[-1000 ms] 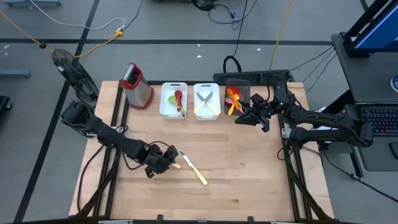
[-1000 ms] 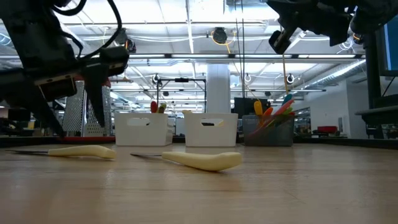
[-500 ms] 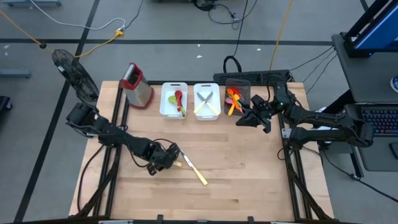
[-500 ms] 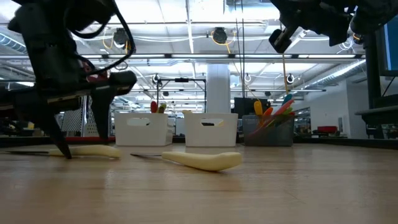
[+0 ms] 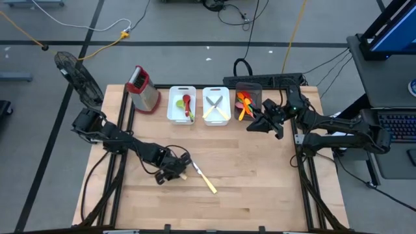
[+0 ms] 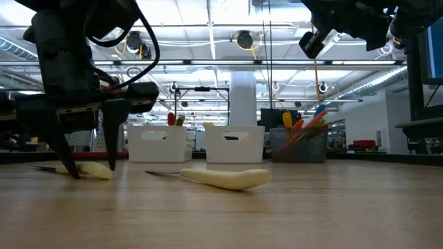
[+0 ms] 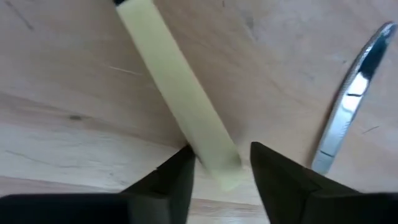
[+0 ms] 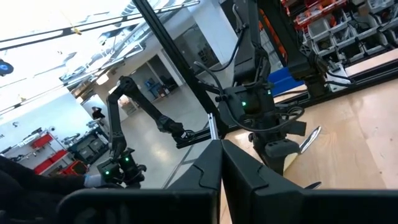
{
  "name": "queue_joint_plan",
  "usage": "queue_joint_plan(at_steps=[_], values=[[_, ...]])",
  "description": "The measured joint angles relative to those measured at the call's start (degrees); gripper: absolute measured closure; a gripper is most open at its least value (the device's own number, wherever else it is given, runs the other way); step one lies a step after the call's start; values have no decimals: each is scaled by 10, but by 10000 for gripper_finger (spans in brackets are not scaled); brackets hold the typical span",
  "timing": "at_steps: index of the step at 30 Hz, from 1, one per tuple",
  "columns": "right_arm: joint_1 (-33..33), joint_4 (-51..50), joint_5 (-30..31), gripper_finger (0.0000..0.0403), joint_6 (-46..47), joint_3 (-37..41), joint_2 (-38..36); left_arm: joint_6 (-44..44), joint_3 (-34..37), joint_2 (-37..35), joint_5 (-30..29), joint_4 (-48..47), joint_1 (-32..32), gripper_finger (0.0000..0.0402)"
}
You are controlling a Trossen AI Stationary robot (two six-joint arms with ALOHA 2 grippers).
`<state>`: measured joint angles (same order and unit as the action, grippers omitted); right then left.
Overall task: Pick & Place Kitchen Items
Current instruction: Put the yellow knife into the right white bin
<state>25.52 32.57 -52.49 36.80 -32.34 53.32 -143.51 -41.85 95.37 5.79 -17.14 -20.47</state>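
Bins point(image 5: 215, 116) hold most utensils; left end effector point(image 7: 219, 163), spread, straddles 1 of 2 yellow-handled pieces point(image 7: 177, 90) left on the tabletop point(image 5: 260, 175).

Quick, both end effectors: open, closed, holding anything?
Left end effector: open, fingers straddling the yellow-handled utensil.
Right end effector: closed, empty.

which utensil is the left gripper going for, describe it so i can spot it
On the wooden table, look near the front left, where the left gripper is down at the surface. Between its open fingers lies a pale yellow-handled utensil. Its twin lies free just right of it.
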Motion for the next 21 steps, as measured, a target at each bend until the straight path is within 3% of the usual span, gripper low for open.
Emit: queue_joint_plan(at_steps=[9,21], values=[[0,0,0,402,0,0,0,47,0,-1,-32,-7,-3,344],[0,0,1,402,0,0,0,130,3,-18,-51,-3,-12,345]])
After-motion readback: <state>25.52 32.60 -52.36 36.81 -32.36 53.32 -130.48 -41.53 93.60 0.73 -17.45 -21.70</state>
